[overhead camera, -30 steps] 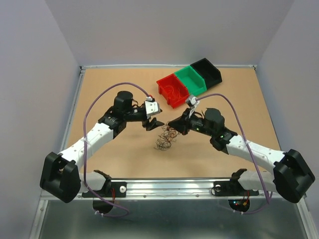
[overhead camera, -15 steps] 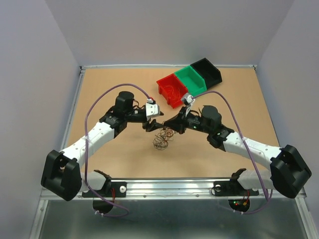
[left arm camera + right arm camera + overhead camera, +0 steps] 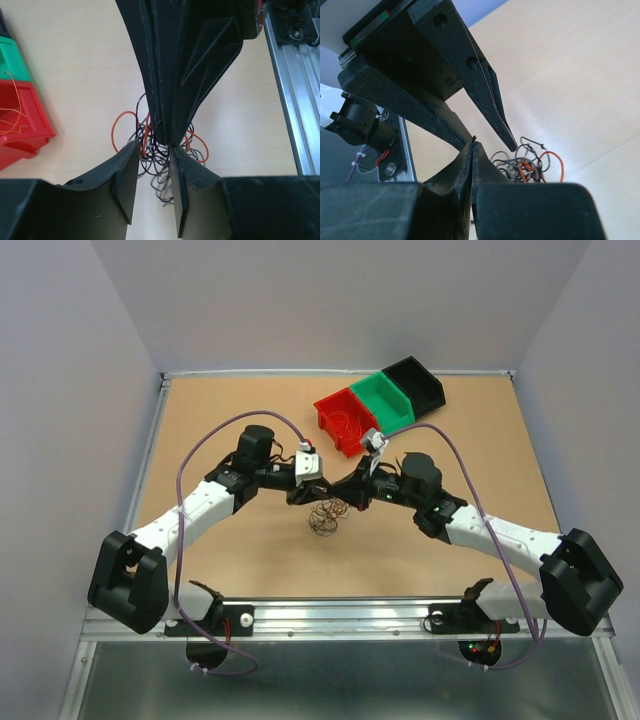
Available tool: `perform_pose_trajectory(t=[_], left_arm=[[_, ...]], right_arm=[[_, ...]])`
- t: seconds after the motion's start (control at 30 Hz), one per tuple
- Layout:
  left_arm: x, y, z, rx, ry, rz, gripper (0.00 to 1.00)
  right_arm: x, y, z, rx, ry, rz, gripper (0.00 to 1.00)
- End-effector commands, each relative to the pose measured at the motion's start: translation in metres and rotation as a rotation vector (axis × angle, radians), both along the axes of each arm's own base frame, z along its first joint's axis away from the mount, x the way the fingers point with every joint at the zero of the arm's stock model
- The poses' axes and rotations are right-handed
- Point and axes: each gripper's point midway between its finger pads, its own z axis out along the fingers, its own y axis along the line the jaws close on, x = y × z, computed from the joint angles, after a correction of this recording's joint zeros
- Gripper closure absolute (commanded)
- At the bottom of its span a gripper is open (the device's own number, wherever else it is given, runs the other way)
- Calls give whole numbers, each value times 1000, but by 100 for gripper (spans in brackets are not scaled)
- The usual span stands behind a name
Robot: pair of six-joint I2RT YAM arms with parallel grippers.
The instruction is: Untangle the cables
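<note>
Left wrist view shows the left gripper (image 3: pixel 152 150) over the cables (image 3: pixel 325 518), a wiry clump near the middle of the tabletop (image 3: pixel 220 570). Its fingers stand a narrow gap apart with strands running through, and the right gripper (image 3: pixel 472 147) meets it tip to tip, pressed closed on a thin dark strand. Beyond them, a red bin (image 3: pixel 345 422) holding orange wire, a green bin (image 3: pixel 383 402) and a black bin (image 3: pixel 415 382) sit in a row towards the far edge. A second ago the left fingers stood wider and the two grippers were apart.
</note>
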Motion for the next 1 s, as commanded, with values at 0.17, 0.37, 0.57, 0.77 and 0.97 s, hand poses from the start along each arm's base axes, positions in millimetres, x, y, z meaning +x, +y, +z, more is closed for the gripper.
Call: perform_pose_trajectory(t=[0.17,0.37,0.57,0.77,0.97], left_arm=[[-14,-6,29,-63,-47,-98,55],[-16,-5,29,-61,-40,-105,100],[-12,-3,33,-52,-46,-70,100],[-5,-3,47,-43,9,-9,100],[-13,0,61,-61,-13,-15,100]], right_arm=[[7,12,53,97,-124,16,100],[7,13,54,97,-127,19,99],[13,8,46,79,-137,-26,92],[23,-4,16,25,-148,-114,68],[30,-9,-16,-26,-175,-148,35]])
